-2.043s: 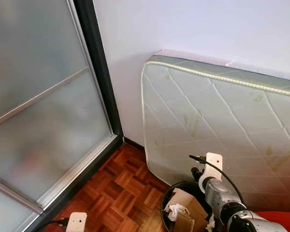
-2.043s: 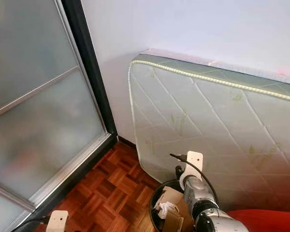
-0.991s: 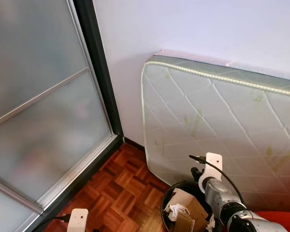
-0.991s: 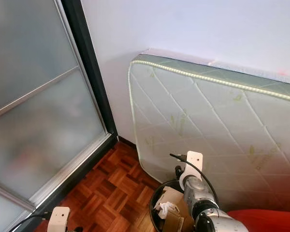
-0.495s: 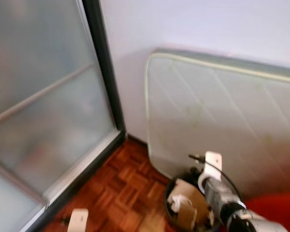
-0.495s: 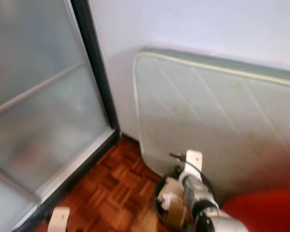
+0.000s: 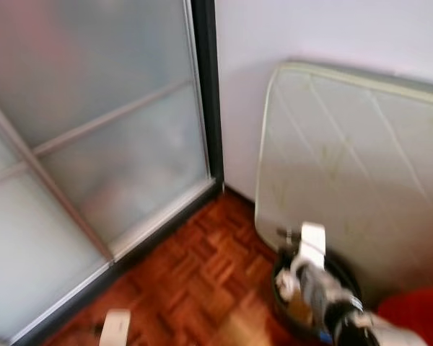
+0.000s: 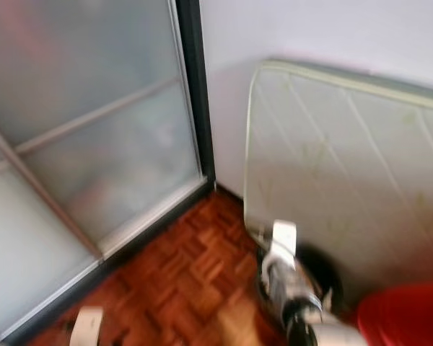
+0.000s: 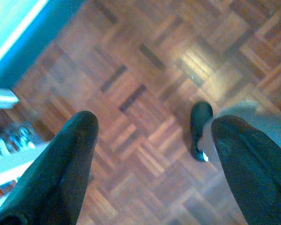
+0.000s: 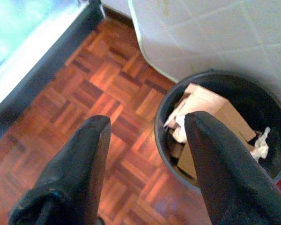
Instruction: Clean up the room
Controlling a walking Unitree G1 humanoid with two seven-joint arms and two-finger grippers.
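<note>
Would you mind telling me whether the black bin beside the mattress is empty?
No, the black bin holds cardboard pieces and crumpled white paper, seen plainly past the right end effector.

- A round black waste bin (image 10: 215,140) stands upright on the parquet floor (image 10: 98,89), at the floor's edge by the wall, right against the lower corner of a quilted white mattress (image 10: 215,33) that leans there.
- The bin is open at the top and partly filled: folded brown cardboard (image 10: 210,115) lies tilted inside, with crumpled white paper (image 10: 180,131) toward one side of it and another white scrap (image 10: 261,143) by the far rim.
- In the head views the bin (image 7: 346,277) is blurred, sitting low beside the mattress (image 7: 353,166), its contents hard to make out.
</note>
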